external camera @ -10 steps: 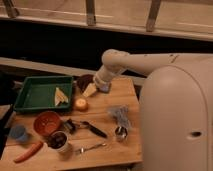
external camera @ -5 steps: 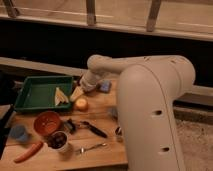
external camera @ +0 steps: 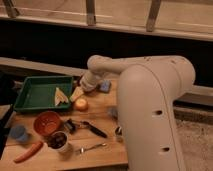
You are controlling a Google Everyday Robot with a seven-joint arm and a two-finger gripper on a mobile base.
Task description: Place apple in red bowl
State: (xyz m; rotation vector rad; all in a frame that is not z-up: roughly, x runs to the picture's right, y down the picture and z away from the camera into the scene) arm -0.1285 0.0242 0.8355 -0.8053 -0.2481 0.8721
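The apple [external camera: 81, 104] is a small yellow-orange fruit lying on the wooden table [external camera: 102, 157], just right of the green tray. The red bowl [external camera: 47, 122] stands on the table to the front left of the apple, about a bowl's width away, and looks empty. My gripper [external camera: 81, 91] is at the end of the white arm, low over the table just behind and above the apple, by the tray's right edge. The apple lies free on the table.
A green tray [external camera: 35, 95] holds a yellow wedge-shaped piece [external camera: 60, 96]. A blue sponge [external camera: 105, 86] lies just right of the gripper. At the front are a blue cup [external camera: 19, 133], a carrot [external camera: 27, 151], a white cup with dark contents [external camera: 59, 141], a spoon [external camera: 90, 148] and a black-handled tool [external camera: 91, 129]. My white arm body [external camera: 155, 115] covers the table's right side.
The arm has swung left and nearer the camera, now covering the table's right side. The gripper has shifted left toward the tray's edge behind the apple. The apple has not moved.
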